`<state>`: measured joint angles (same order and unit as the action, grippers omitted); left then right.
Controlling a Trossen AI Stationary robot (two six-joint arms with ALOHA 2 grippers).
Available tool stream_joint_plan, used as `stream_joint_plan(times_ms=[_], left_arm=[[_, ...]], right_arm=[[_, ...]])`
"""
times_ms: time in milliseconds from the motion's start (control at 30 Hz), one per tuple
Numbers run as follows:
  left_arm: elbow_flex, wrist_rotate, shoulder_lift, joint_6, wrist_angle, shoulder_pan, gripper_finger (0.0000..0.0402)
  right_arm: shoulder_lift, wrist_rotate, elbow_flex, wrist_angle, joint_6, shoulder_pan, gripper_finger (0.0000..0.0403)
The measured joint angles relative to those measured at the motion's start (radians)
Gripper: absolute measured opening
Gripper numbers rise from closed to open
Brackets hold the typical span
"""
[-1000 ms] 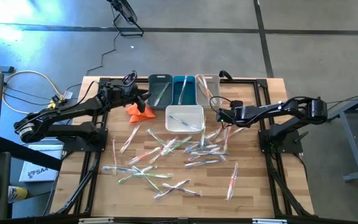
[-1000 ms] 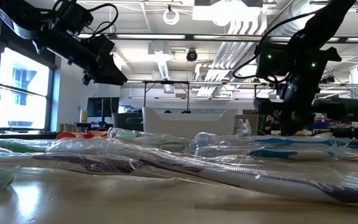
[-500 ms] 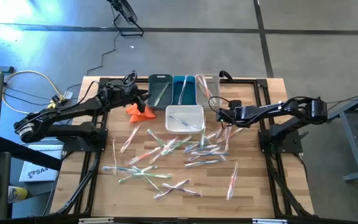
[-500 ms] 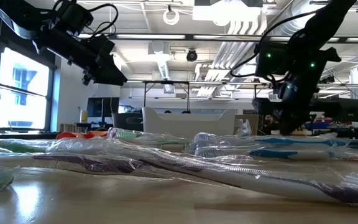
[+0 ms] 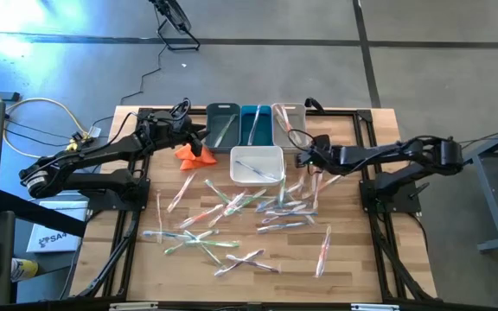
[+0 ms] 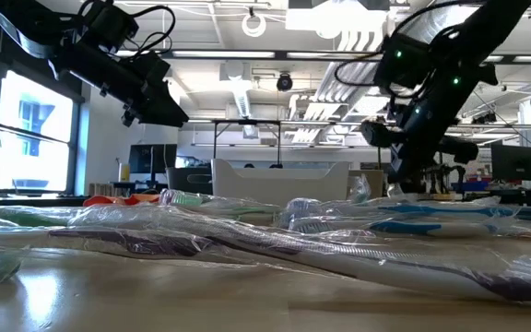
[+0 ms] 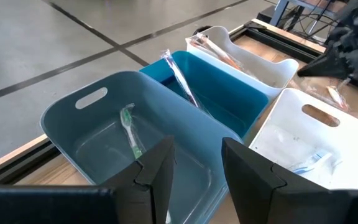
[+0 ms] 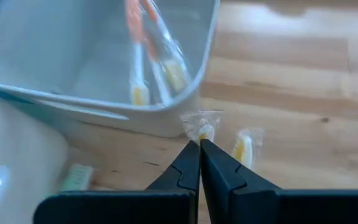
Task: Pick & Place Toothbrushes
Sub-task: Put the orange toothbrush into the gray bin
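Many wrapped toothbrushes (image 5: 232,207) lie strewn over the wooden table. My right gripper (image 8: 199,144) hangs just right of the white bin (image 5: 257,164), beside the clear bin (image 8: 104,68), and is shut on a wrapped toothbrush with a yellow-orange head (image 8: 201,129). A second such head (image 8: 243,148) lies on the wood next to it. My left gripper (image 7: 194,152) hovers open and holding nothing over the slate bin (image 7: 104,143), where a green toothbrush (image 7: 129,134) lies. My right gripper pinches the head end of the toothbrush's clear wrapper (image 8: 199,122) between its two fingertips. The fingers slant downward from the table's right side. The gripper itself hides the toothbrush's handle, so I cannot tell whether it hangs clear of the table.
Slate, teal (image 5: 255,125) and clear (image 5: 289,121) bins stand in a row at the table's far edge, with the white bin in front of them. An orange folded cloth (image 5: 194,154) lies left of the white bin. Bare wood shows near the table's front edge.
My right gripper has risen a little, rolled its wrist and shifted slightly toward the bins. The left arm has kept still.
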<state>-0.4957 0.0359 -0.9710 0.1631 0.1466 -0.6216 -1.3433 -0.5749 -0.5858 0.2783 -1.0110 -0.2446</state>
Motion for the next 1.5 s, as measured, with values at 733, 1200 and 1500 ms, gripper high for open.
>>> stream_joint_plan(times_ms=[733, 1200, 1500], left_arm=[[0.0, 0.0, 0.0, 0.003, 0.001, 0.0, 0.0133], [0.0, 0.0, 0.0, 0.003, 0.0, 0.0, 0.0133], [0.0, 0.0, 0.0, 0.003, 0.0, 0.0, 0.0133]], right_arm=[[0.336, -0.107, 0.0, -0.026, 0.231, 0.134, 0.0003], [0.336, -0.16, 0.0, -0.251, 0.442, 0.131, 0.0004], [0.336, -0.158, 0.0, -0.43, 0.591, 0.061, 0.0004]])
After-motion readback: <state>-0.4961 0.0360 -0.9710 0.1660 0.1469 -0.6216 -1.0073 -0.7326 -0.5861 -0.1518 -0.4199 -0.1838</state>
